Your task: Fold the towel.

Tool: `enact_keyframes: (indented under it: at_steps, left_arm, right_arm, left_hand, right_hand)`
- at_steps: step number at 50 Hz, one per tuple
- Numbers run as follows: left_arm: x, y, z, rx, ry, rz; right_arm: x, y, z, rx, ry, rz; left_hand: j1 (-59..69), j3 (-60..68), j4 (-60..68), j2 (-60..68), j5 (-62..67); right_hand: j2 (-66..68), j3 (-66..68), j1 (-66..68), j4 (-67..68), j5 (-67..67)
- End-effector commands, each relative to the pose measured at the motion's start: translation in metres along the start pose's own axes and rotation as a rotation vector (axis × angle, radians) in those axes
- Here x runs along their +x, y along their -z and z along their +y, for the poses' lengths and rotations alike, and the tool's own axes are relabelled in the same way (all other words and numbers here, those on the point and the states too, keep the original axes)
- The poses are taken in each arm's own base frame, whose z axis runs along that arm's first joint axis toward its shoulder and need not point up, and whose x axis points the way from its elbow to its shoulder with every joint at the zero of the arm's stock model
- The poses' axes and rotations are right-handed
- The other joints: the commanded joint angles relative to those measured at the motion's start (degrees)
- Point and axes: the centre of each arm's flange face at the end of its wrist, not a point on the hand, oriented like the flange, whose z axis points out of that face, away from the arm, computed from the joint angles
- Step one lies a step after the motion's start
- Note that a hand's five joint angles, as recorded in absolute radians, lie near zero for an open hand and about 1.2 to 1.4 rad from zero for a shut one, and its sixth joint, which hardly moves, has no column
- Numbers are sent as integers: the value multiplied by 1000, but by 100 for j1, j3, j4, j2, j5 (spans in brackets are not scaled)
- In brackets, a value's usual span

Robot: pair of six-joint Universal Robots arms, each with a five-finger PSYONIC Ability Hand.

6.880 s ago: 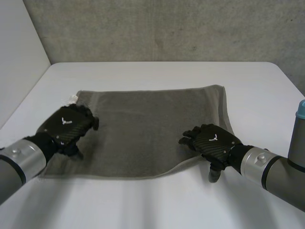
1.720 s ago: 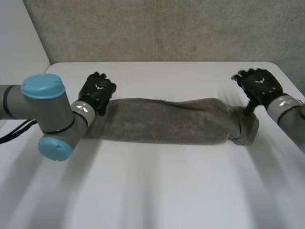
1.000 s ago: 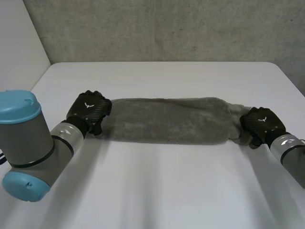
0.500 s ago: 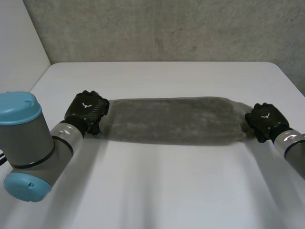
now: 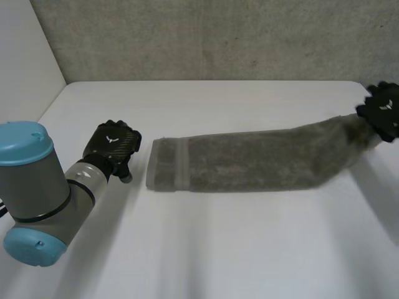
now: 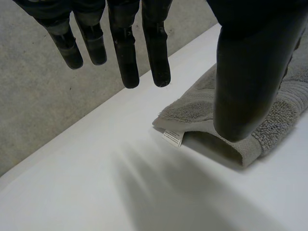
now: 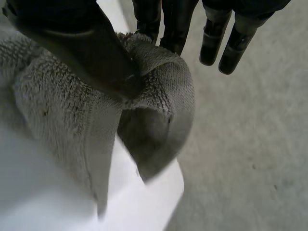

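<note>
Nearest us, our left hand (image 5: 112, 144) is over the left side of the white tabletop (image 5: 206, 249), its fingers (image 6: 126, 57) straight and spread and gripping nothing. It is just beside the towel's (image 5: 249, 163) left end, where a small white label (image 6: 172, 137) sticks out. The grey towel lies as 1 long folded strip across the tabletop toward the far right corner, and there our right hand (image 5: 381, 112) holds that end up, thumb and fingers clamped on the cloth.

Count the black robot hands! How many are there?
2. The left hand is open beside the towel's banded end; the right hand pinches the other end.
</note>
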Motion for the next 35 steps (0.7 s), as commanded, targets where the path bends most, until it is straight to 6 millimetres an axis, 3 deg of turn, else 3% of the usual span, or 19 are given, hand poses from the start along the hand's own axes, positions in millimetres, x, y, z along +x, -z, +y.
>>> enact_keyframes:
  at_steps: [1,2,3,5,6,8,11,13,14,16,19,21,22,24,29,35]
  left_arm:
    - [-1,0,0,1,0,-2]
    - [-1,0,0,1,0,-4]
    - [-1,0,-1,2,0,-4]
    - [-1,0,-1,2,0,-6]
    - [-2,0,-1,3,0,-6]
    - [-2,1,-3,7,0,-8]
    - [-3,1,-5,15,0,-13]
    - [-5,2,-5,14,0,-21]
    - [-6,2,-6,16,0,-31]
    - [-8,3,-6,12,1,-43]
    - [-10,6,-7,13,1,-58]
    - [-11,7,-9,18,3,-63]
    - [-12,7,-11,24,3,-66]
    - [-13,8,-12,28,3,-69]
    - [-14,8,-13,32,2,-70]
    - [-13,9,-13,31,2,-68]
  right_arm:
    - [-36,2,-87,152,-165,-56]
    - [-49,3,-107,189,-170,-80]
    - [-49,3,-108,189,-170,-81]
    - [-78,7,-147,250,-162,-117]
    - [-79,7,-148,250,-162,-117]
    - [-112,12,-182,304,-161,-162]
    - [-128,13,-196,326,-157,-181]
    - [-162,14,-220,371,-155,-231]
    - [-163,14,-220,371,-155,-231]
    - [-198,12,-226,385,-153,-292]
    - [-213,11,-227,386,-152,-318]
    - [-240,8,-224,380,-150,-359]
    - [-240,8,-224,380,-150,-359]
    - [-263,8,-222,377,-146,-395]
    - [-280,6,-223,385,-144,-411]
    - [-284,4,-227,403,-141,-411]
  left_hand:
    - [-235,-276,-311,-210,-42]
    - [-235,-276,-311,-210,-42]
    - [-235,-276,-311,-210,-42]
    - [-235,-276,-311,-210,-42]
    - [-235,-276,-311,-210,-42]
    - [-235,-276,-311,-210,-42]
    - [-235,-276,-311,-210,-42]
    - [-252,-276,-311,-227,-58]
    - [-252,-276,-311,-227,-58]
    - [-252,-276,-311,-227,-58]
    - [-286,-276,-311,-261,-92]
    - [-303,-276,-311,-277,-109]
    - [-319,-276,-311,-294,-125]
    - [-320,-276,-311,-294,-126]
    - [-320,-276,-311,-294,-126]
    - [-336,-276,-311,-311,-142]
  right_hand:
    - [660,-265,566,-437,457]
    - [660,-265,566,-437,457]
    - [660,-265,566,-437,457]
    - [660,-265,566,-437,457]
    - [660,-265,566,-437,457]
    - [660,-265,566,-437,457]
    - [660,-265,566,-437,457]
    - [660,-265,566,-437,457]
    - [660,-265,566,-437,457]
    - [660,-265,566,-437,457]
    - [660,-265,566,-437,457]
    - [660,-265,566,-437,457]
    - [660,-265,566,-437,457]
    - [660,-265,566,-437,457]
    - [660,-265,566,-437,457]
    - [660,-265,566,-437,457]
